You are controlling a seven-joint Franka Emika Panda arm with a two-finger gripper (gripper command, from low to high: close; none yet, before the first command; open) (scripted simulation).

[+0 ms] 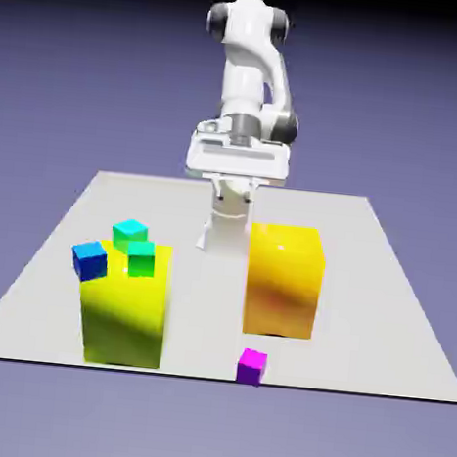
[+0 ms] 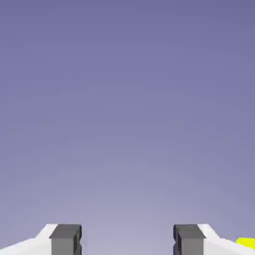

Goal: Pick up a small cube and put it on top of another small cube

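Grey table (image 1: 381, 316), magenta cube (image 1: 251, 364) and teal cube (image 1: 130, 232) only in exterior view, fingers (image 2: 64, 239) spread, empty

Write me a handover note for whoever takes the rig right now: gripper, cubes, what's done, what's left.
Gripper: open and empty, held up near the robot's base, aimed at the backdrop rather than the table.
Purple cube: on the table near the front edge, in front of the yellow block on the exterior view's right. Untouched.
Teal cube: beside a blue cube and a green cube, at the top of the other yellow block on the exterior view's left; exactly what it rests on can't be told.
Done: nothing yet.
Left: reach the purple cube, grasp it, lift it, set it on the teal cube.
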